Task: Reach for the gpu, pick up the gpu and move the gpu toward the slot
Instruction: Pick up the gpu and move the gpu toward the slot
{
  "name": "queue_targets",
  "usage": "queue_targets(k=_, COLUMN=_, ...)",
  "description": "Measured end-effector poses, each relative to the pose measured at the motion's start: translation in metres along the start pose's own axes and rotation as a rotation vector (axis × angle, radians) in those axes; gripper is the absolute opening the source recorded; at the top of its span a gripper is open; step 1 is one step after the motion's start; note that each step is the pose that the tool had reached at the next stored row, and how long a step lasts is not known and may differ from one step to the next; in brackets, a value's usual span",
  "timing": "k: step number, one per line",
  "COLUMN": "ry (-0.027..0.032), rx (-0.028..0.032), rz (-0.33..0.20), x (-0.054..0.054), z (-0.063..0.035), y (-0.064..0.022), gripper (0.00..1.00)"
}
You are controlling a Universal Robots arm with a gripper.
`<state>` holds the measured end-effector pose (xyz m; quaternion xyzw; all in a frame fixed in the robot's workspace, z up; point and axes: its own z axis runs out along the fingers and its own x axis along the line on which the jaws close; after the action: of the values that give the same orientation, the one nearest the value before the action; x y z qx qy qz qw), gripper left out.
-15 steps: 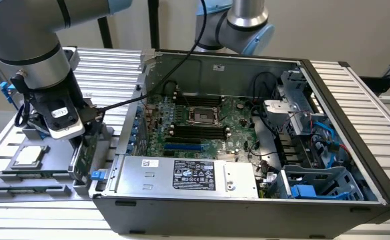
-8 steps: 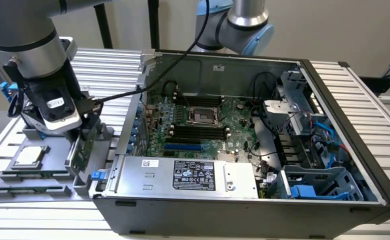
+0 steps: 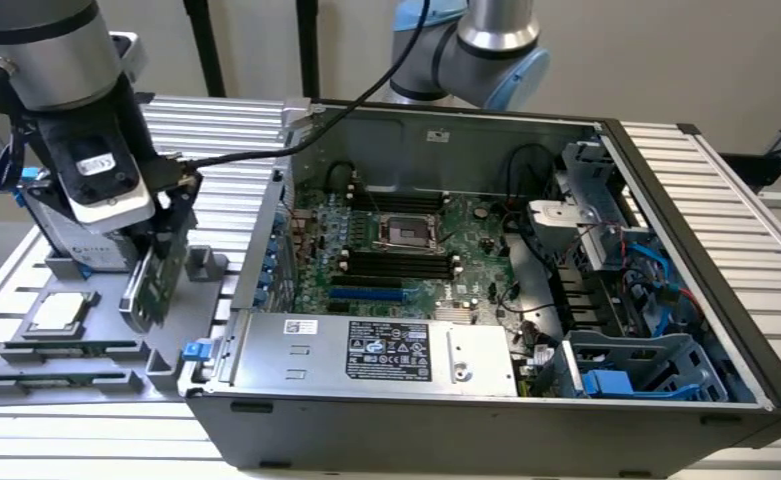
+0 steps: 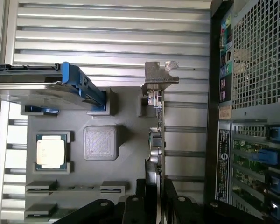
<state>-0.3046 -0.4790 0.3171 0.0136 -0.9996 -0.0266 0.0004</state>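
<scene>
Held up above the grey tray (image 3: 163,365), the gpu (image 3: 153,282) is clenched between the gripper's fingers, and could be knocked or dropped if lifted askew.

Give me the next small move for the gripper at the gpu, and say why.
Probably a short straight lift further, with the grip kept closed. The gripper holds the gpu above the gray tray; pulling sideways toward the computer case could knock it against the side.
</scene>
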Motion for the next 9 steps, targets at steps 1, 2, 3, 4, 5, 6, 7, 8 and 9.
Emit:
queue_targets(k=1, ry=0.0007, rx=0.0, rz=0.0, x=-0.001, z=-0.0049, y=0.0002, gripper=0.26)
queue_targets(k=2, ry=0.0009, rx=-0.0001, rz=0.0, x=-0.002, z=-0.0094, y=0.0004, gripper=0.26)
queue_targets(k=3, ry=0.0011, rx=-0.0002, rz=0.0, x=-0.003, z=-0.0138, y=0.0005, gripper=0.26)
queue_targets(k=4, ry=0.0015, rx=-0.0002, rz=0.0, x=-0.004, z=-0.0183, y=0.0007, gripper=0.26)
queue_targets(k=5, ry=0.0016, rx=-0.0002, rz=0.0, x=-0.005, z=-0.0227, y=0.0008, gripper=0.26)
queue_targets(k=6, ry=0.0019, rx=-0.0003, rz=0.0, x=-0.006, z=-0.0274, y=0.0009, gripper=0.26)
queue_targets(k=7, ry=0.0023, rx=-0.0002, rz=0.0, x=-0.007, z=-0.032, y=0.0011, gripper=0.26)
queue_targets(k=8, ry=0.0024, rx=-0.0002, rz=0.0, x=-0.008, z=-0.0365, y=0.0012, gripper=0.26)
queue_targets(k=9, ry=0.0026, rx=-0.0003, rz=0.0, x=-0.01, z=-0.041, y=0.0013, gripper=0.26)
